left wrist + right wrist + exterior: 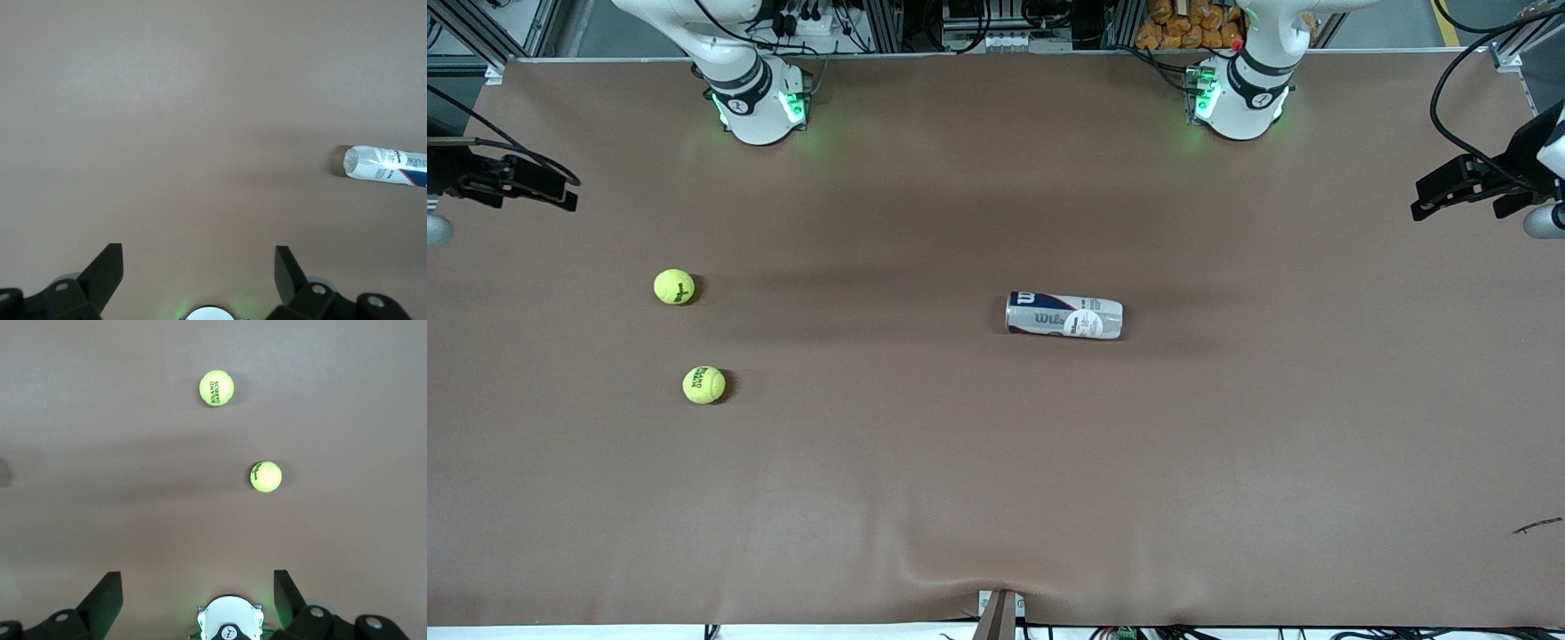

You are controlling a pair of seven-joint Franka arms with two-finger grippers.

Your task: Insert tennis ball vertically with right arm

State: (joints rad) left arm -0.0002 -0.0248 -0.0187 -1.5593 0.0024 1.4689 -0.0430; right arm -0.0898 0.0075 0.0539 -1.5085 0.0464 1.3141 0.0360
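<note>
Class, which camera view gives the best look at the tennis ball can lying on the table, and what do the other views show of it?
The front view shows it best: the whole tennis ball can lies on its side on the brown table, label readable. The left wrist view catches only one end, with the rest cut off at the picture's edge. The right wrist view does not clearly show it.

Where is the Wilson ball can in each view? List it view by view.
Front view: Wilson ball can lies on its side mid-table, toward the left arm's end.
Left wrist view: one end shows at the picture's edge.
Right wrist view: not in it.
Shared landmark: the brown table cover.
</note>
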